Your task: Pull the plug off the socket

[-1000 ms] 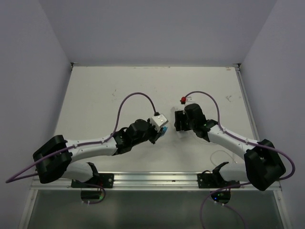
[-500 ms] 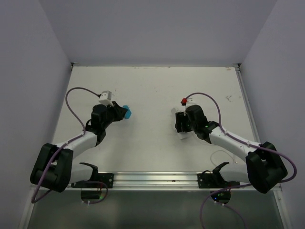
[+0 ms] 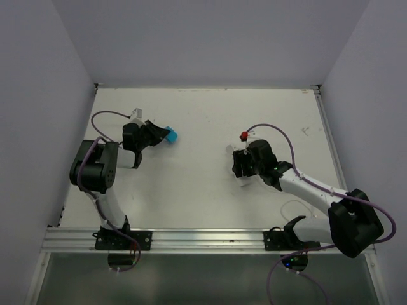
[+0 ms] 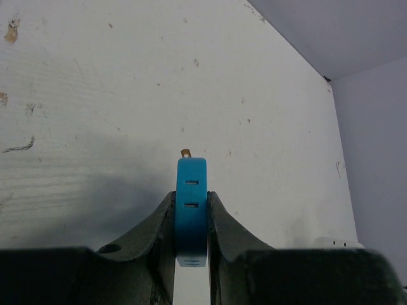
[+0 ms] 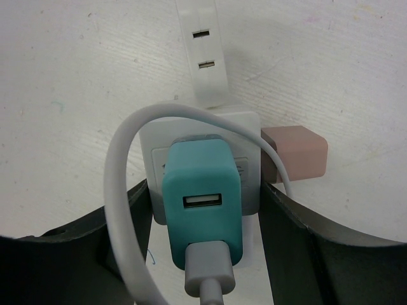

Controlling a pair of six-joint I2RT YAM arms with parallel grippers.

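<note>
My left gripper [image 3: 159, 135] is at the far left of the table and is shut on a blue plug [image 3: 171, 135]. In the left wrist view the blue plug [image 4: 191, 190] stands pinched between the fingers [image 4: 156, 222], with two slots on its edge and a metal prong at its tip. My right gripper [image 3: 241, 166] is shut on the white socket [image 5: 245, 130], jaws against its two sides. A teal USB charger [image 5: 203, 190] with a grey connector and white cable [image 5: 117, 190] sits plugged into the socket's near face.
A pink plug [image 5: 299, 152] sticks out of the socket's right side. A white slotted block [image 5: 203, 51] sticks out of its far side. The small red thing [image 3: 243, 134] at the right gripper is its own cable's plug. Side walls close in the white table [image 3: 203, 108].
My left arm has swung the blue plug from beside the right gripper at the table's middle out to the far left. The right gripper has stayed put on the socket.
</note>
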